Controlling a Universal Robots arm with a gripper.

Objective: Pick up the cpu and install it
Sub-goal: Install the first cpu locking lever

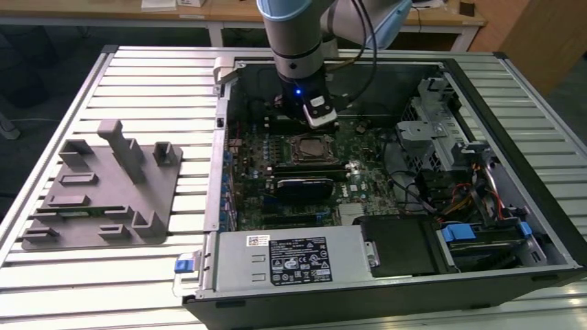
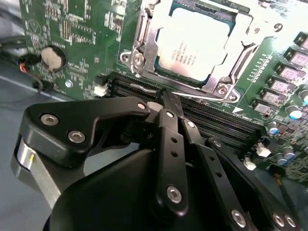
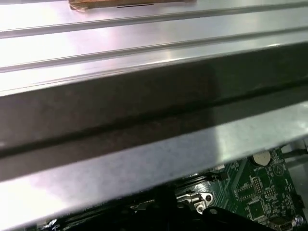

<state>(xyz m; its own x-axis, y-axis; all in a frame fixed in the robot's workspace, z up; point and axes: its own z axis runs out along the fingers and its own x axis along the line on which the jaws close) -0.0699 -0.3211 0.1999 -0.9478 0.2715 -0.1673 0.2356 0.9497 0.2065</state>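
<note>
Pincer point(image 2: 166, 98) hanging low inside the open computer case point(image 1: 513, 103), just beside the socket frame point(image 2: 139, 53) on the green board point(image 2: 82, 43); in the second wrist view its black fingers point(image 2: 169, 144) lie pressed together with no gap and nothing between them; in the exterior view the pincer point(image 1: 318, 118) sits at the end of the arm point(image 1: 298, 41), over the far side of the socket. Cpu point(image 2: 195, 43) resting flat inside the socket, its pale metal top facing up, the frame around it; in the exterior view the cpu point(image 1: 312, 146) shows near the middle of the board. Grey fixture point(image 1: 106, 189) standing on the slatted bench point(image 1: 137, 275), well apart from the case, at the exterior view's left. Risks, as judged from this pose: fingertips so near the memory slots point(image 2: 211, 122) could scrape them if the arm drifts sideways; any downward push on a chip not fully seated could bend the contacts beneath it; whether the retaining lever is latched cannot be told, so the chip could shift if nudged; the case wall point(image 3: 144, 110) lies close to the wrist, so a wide swing could strike it.
</note>
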